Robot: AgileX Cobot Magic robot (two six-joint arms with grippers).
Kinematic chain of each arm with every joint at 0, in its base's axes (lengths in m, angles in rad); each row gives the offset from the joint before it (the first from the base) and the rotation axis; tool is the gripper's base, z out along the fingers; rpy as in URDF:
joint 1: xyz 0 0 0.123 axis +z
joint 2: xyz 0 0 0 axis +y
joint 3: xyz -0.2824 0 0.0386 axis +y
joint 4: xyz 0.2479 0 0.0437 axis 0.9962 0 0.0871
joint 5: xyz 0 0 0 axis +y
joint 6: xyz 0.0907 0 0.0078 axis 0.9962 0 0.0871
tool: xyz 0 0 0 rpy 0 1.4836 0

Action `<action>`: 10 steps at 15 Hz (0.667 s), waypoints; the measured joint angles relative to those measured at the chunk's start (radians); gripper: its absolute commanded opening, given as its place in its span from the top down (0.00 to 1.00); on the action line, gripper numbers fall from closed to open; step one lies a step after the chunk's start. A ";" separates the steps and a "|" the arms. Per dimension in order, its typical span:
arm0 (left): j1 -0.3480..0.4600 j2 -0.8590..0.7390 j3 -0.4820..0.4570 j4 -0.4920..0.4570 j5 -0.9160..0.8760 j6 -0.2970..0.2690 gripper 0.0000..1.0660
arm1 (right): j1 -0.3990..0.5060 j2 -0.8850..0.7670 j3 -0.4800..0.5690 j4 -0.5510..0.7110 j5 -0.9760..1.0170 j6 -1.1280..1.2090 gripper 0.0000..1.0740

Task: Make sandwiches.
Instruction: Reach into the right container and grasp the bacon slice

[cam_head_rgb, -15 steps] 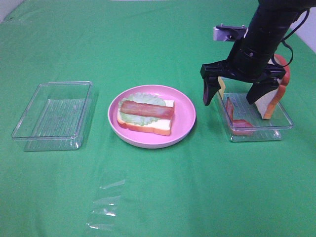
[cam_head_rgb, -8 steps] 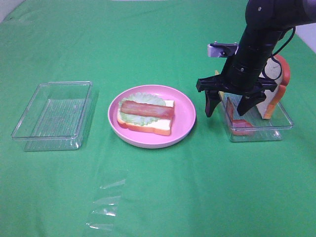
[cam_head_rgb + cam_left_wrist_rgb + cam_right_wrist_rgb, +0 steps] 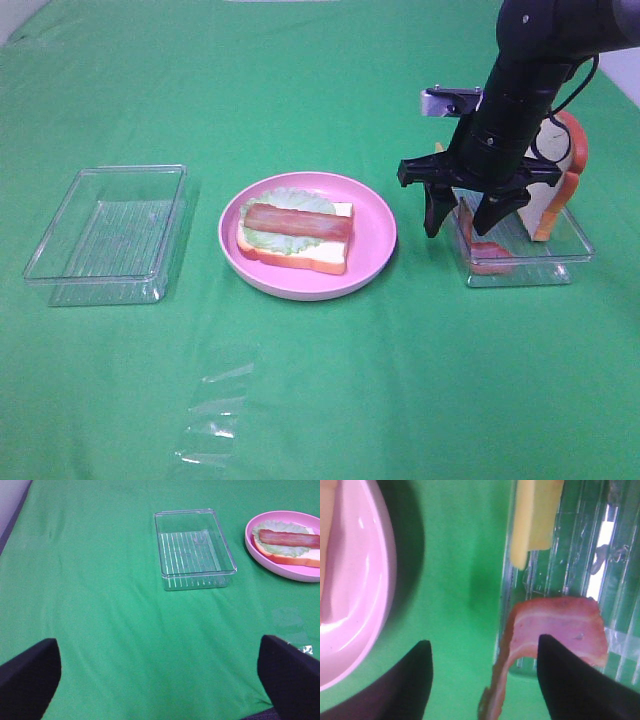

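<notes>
The sandwich (image 3: 300,243) shows bread (image 3: 325,262), lettuce (image 3: 285,198) and 1 bacon strip (image 3: 298,221).

Open-faced sandwich (image 3: 296,235) of bread (image 3: 325,262), lettuce (image 3: 290,200) and one bacon strip (image 3: 298,221), flat on pink plate (image 3: 376,236).

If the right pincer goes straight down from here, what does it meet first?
Probably the bacon strip draped over the clear tray's wall, between the jaws of the right pincer; depth is unclear.

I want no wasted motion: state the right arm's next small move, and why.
Probably close the right gripper on the bacon strip. The jaws stand open astride it: one finger outside the clear tray, one inside, with the strip leaning at the tray's wall between them, seemingly not yet pinched.
</notes>
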 measured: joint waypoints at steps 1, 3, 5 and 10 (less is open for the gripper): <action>0.000 0.000 0.000 0.000 0.000 0.000 0.06 | 0.000 0.000 0.000 0.000 0.001 0.000 0.45; 0.000 0.000 0.000 0.000 0.000 0.000 0.06 | 0.000 0.000 0.000 0.000 0.010 0.001 0.49; 0.000 0.000 0.000 -0.001 0.000 0.000 0.06 | 0.000 0.000 0.000 -0.007 0.027 0.001 0.55; 0.000 0.000 0.000 -0.001 0.000 0.000 0.06 | 0.000 0.000 0.000 -0.014 0.039 0.004 0.65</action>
